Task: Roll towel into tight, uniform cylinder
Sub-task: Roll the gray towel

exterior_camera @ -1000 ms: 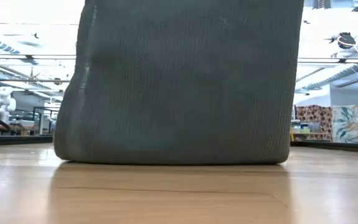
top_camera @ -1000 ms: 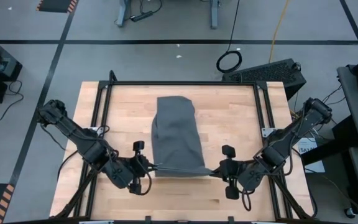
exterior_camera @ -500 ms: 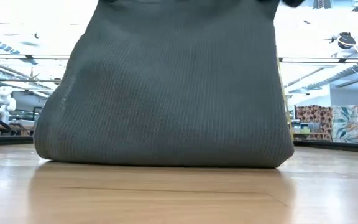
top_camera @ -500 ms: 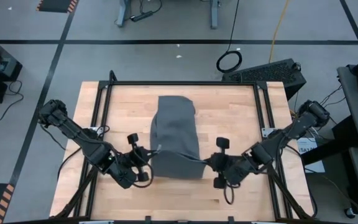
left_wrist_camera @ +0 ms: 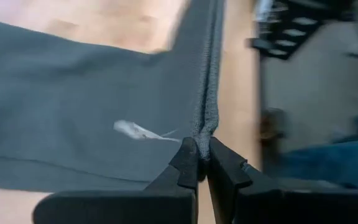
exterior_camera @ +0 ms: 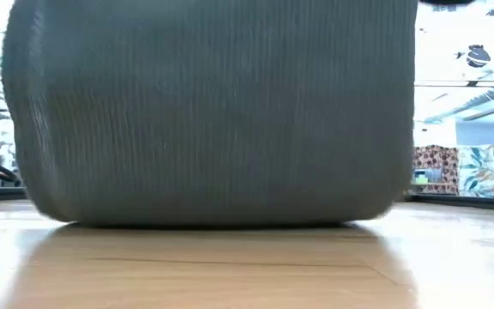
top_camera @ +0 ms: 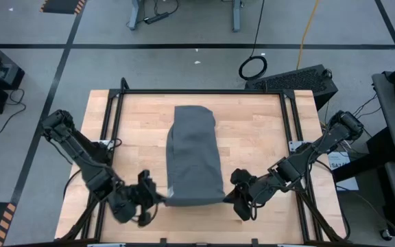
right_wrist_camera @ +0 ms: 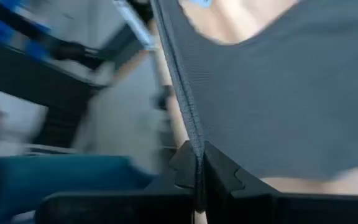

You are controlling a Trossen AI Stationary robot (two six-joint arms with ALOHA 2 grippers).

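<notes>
Dark grey towel (top_camera: pixel 195 154), folded lengthwise, unrolled, mid-table, near edge lifted

Two dark, matte-black jointed robot arms, rounded black housings at each joint, thin black cables looping alongside the links, left hand (top_camera: pixel 158 200) and right hand (top_camera: pixel 229 197) each ending in two angular black fingers (left_wrist_camera: pixel 185 163) with stepped, notched inner faces

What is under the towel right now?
Only the wooden table shows around the towel; both grippers, left and right, pinch its near corners. Anything beneath the cloth is covered.
</notes>
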